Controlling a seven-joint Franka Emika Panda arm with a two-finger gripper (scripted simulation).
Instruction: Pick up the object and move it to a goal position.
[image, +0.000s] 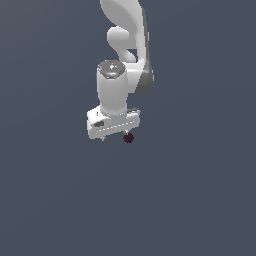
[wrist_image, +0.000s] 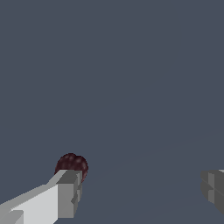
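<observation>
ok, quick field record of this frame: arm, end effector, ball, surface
arm: white Panda, reaching down from the top of the exterior view
end effector: open, fingers wide apart, nothing between them
ball: small, dark maroon, bumpy; by one fingertip, outside the gap; contact cannot be told
held: no
surface: plain dark grey, nothing else seen
goal marker: none visible
</observation>
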